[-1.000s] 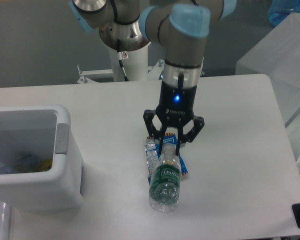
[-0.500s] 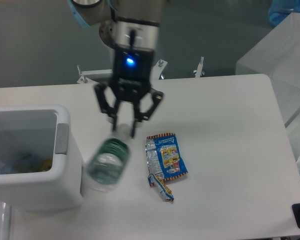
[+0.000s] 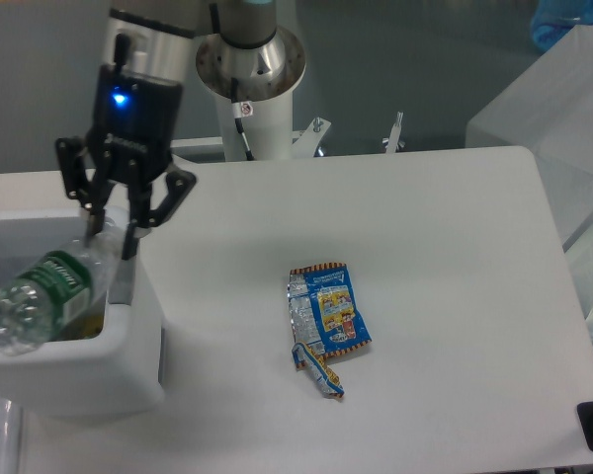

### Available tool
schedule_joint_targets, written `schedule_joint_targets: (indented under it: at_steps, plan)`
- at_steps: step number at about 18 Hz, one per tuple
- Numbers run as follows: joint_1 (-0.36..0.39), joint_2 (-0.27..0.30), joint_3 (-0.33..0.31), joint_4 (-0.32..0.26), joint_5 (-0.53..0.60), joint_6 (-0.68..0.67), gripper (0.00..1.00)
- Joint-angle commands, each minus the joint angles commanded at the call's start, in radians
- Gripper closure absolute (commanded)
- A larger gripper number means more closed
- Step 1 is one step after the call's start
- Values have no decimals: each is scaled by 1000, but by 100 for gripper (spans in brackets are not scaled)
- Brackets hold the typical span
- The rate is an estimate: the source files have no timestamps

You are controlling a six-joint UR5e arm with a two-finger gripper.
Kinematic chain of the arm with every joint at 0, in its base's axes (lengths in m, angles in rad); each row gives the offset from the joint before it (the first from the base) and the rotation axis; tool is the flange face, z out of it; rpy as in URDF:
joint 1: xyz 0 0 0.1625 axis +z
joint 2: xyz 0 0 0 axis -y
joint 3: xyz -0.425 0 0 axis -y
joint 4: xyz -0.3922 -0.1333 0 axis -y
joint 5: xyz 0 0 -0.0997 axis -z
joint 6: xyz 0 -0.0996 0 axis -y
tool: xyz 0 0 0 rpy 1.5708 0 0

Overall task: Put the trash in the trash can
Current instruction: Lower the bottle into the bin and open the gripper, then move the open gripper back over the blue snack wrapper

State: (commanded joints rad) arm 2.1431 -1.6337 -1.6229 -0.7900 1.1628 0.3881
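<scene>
Over the white trash can (image 3: pixel 128 326), the tool (image 3: pixel 109 232) gripped the green-labelled plastic bottle (image 3: pixel 40 301) by its neck, tilted above the opening for release, while the blue snack wrapper (image 3: pixel 328 314) lay on the tabletop (image 3: pixel 455 296).

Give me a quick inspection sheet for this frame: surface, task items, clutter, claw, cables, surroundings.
Surface: white table, bare apart from the litter near its middle.
Job's things: clear plastic bottle with green label hangs tilted over the open white trash can, held by its neck. Blue snack wrapper lies flat on the table; small twisted wrapper at its lower edge.
Clutter: some yellowish litter shows inside the can, too hidden to name.
Claw: claw shut on the bottle's neck, above the can's right rim.
Cables: one dark cable runs down the arm's white pedestal.
Surroundings: translucent plastic sheeting at right; grey wall behind.
</scene>
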Motion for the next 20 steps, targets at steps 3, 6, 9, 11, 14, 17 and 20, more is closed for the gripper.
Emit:
schedule_joint_targets:
  at_steps: [3, 6, 9, 11, 14, 17, 20]
  plan:
    - [-17, -3, -21, 0, 0, -2, 56]
    - [-25, -15, -31, 0, 0, 0, 56]
    - [-37, -18, -49, 0, 0, 8, 55]
    - [-38, -17, -61, 0, 0, 8, 52]
    - [-40, -11, -87, 3, 2, 12, 52]
    - [-48, -6, -86, 3, 2, 12, 51]
    - [-46, 5, -69, 3, 2, 15, 23]
